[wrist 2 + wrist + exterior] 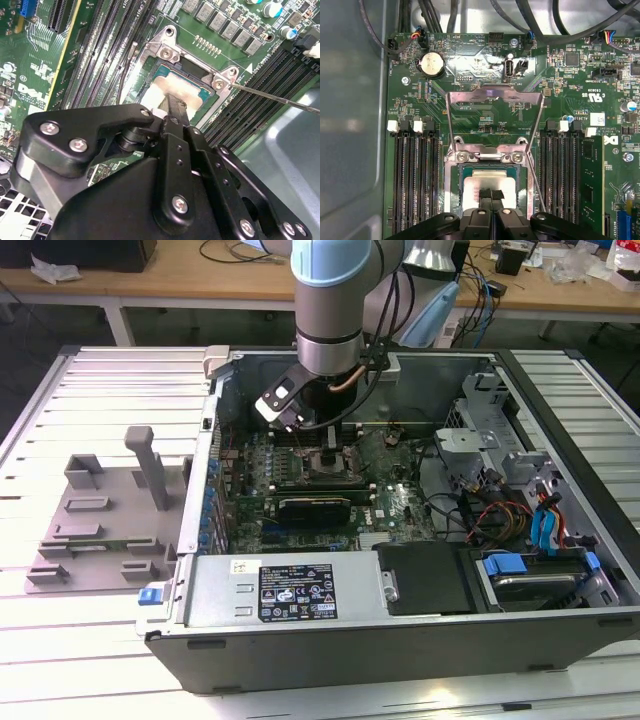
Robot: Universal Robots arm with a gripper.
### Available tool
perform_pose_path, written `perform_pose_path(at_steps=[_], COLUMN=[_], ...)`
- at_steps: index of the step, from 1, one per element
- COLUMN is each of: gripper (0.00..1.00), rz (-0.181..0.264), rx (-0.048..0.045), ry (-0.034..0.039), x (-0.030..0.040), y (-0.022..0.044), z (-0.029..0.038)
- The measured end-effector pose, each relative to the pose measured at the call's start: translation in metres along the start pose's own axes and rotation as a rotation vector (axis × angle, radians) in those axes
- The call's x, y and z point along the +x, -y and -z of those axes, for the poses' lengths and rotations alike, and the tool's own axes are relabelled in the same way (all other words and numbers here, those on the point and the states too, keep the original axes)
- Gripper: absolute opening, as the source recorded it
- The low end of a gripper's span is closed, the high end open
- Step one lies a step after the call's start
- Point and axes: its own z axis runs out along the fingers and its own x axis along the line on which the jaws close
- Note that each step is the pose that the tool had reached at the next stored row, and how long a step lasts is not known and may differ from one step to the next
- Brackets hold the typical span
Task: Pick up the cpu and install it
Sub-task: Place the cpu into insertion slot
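Note:
The cpu (506, 181) lies flat inside the motherboard socket (454, 186), its silver top showing in both wrist views (172, 84). My gripper (491, 193) reaches down into the open computer case (210, 530) over the socket (330, 462). Its two fingers are shut side by side, and their tips (176, 106) rest on or just above the near part of the cpu's top. Nothing sits between the fingers. The socket's metal load plate (492, 97) stands swung open beyond the cpu, and its thin lever (280, 97) sticks out to one side.
Memory slots (415, 180) flank the socket on both sides. A coin battery (431, 65) and cables (480, 510) lie beyond it. A grey plastic tray (100, 510) sits on the table at the exterior view's left. The power supply (290, 590) fills the left part of the case's near side.

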Motion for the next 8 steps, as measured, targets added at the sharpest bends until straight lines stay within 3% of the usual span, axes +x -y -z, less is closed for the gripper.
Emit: perform_pose_path(at_steps=[4, 8], gripper=[0.11, 0.11], rz=[0.0, 0.0], rx=[0.0044, 0.0054], ry=[0.0, 0.0019], x=[0.0, -0.0001], y=[-0.0015, -0.0012], z=[-0.0001, -0.0042])
